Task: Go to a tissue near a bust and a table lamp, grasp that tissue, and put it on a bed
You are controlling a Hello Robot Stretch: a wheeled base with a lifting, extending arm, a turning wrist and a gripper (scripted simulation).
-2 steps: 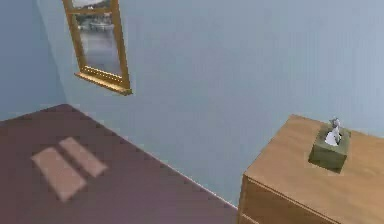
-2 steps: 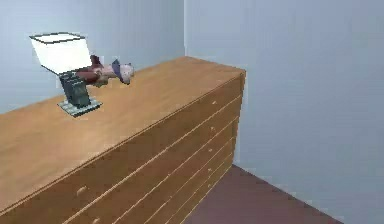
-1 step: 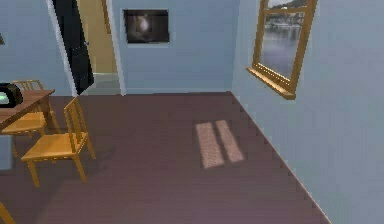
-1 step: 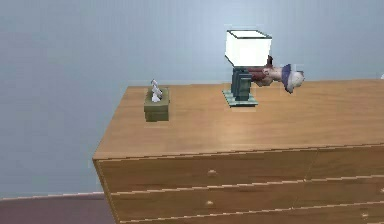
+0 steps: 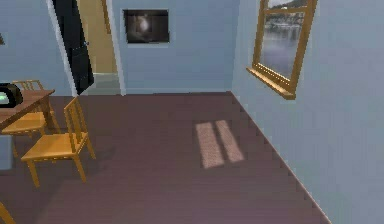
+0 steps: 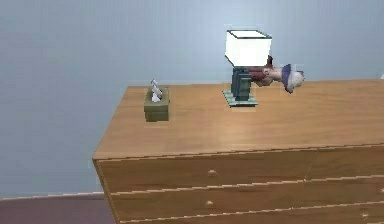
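Arm side view, nearest first: wooden dresser [image 6: 250, 165] w/ drawer fronts along the bottom, small knobs on them, and a strip of dark floor at the lower L corner. On the dresser top, toward its L end, sits the tissue box [image 6: 156, 106], an olive-green box w/ white tissue sticking up out of it. It stands upright on the wood, apart from everything else. Well to the R of it, about as far back, stands the table lamp [image 6: 245, 62]: white square shade, dark teal stem and foot, upright. Just R of the lamp's stem is the bust [image 6: 286, 76], a small reddish-brown and pale-grey shape. It overlaps the stem in the pic, so can't tell if they touch or how it rests. Behind all that, plain blue-grey wall. Gripper: can't tell its state or whether it has anything. Forward view, near to far: dark brown floor [image 5: 150, 180]. At the L a wooden chair [image 5: 60, 145] faces a wooden table [image 5: 28, 102], w/ a 2nd chair [image 5: 28, 122] tucked closer in. A dark object w/ a green spot [image 5: 8, 96] sits on the table's L edge. Mid-floor, R of centre, is a pale patch of light [image 5: 218, 142]. R wall is light blue w/ a wood-framed window [image 5: 284, 45], sill jutting out. At the far end, a doorway [image 5: 95, 45] at L w/ a dark door [image 5: 68, 42] leaning into it. R of the doorway, a dark framed picture [image 5: 146, 26] hangs on the blue back wall.
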